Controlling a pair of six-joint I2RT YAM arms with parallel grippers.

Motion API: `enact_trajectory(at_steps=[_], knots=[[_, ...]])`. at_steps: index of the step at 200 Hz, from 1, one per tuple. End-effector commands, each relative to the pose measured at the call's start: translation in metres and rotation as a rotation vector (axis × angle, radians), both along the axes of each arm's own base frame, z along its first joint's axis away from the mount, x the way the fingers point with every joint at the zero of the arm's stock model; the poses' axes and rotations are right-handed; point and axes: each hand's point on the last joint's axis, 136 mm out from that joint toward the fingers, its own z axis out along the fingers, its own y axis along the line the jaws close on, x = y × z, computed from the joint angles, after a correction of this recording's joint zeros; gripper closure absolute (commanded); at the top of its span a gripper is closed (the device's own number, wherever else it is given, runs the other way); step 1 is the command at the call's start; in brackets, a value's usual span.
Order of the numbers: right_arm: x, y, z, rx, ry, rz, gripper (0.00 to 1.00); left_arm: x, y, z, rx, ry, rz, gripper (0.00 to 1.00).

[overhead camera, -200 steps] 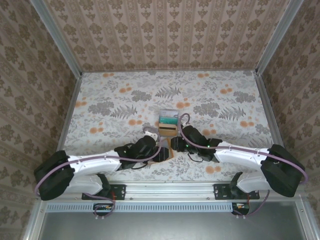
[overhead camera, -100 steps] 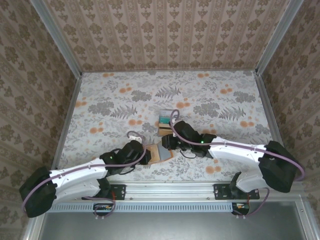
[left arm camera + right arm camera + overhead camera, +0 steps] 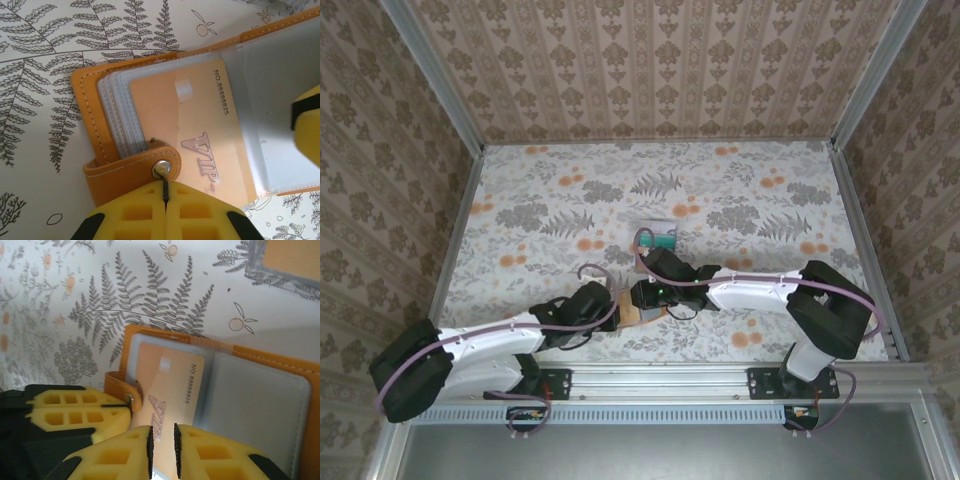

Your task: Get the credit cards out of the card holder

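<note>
Leftward has come the right gripper (image 3: pixel 162 445), still part open over the VIP card (image 3: pixel 170 385) inside the open card holder (image 3: pixel 260 405); left gripper (image 3: pixel 165 194) clamps its snap tab (image 3: pixel 135 170), on floral tabletop (image 3: pixel 540 200).

one card holder (image 3: pixel 87 120) — three credit cards (image 3: pixel 185 115): one gold card (image 3: pixel 170 385), one teal card (image 3: pixel 658 240), one orange card (image 3: pixel 290 257).

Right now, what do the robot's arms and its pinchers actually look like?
The left arm and right arm have white shells with bulky black joints, and a purple cable loops along each. The left gripper and right gripper have chunky yellow fingers moulded with rectangular hollows, on black mounts. The right's inner faces carry ribbed black pads.
</note>
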Motion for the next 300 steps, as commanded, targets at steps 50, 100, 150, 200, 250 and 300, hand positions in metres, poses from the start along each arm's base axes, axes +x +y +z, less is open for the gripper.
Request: enact_trajectory(at_steps=[50,100,150,200,250,300], knots=[[-0.006,-0.010,-0.027,-0.044,0.093,-0.029,0.77,-0.004,0.009,-0.008,0.023,0.021,0.025,0.95],[-0.007,-0.004,-0.032,-0.021,0.119,-0.022,0.78,-0.005,0.006,-0.009,0.025,0.028,0.017,0.95],[-0.009,-0.003,-0.038,-0.018,0.149,-0.024,0.78,-0.007,0.005,-0.009,0.026,0.028,0.012,0.95],[-0.010,0.001,-0.038,0.004,0.159,-0.019,0.80,-0.008,0.003,-0.009,0.026,0.027,0.008,0.95],[-0.009,-0.001,-0.037,0.016,0.165,-0.028,0.99,-0.008,0.005,-0.010,0.038,0.029,0.014,0.96],[-0.003,-0.019,-0.036,0.007,0.159,-0.067,1.00,-0.008,0.017,-0.016,0.090,0.042,0.044,1.00]])
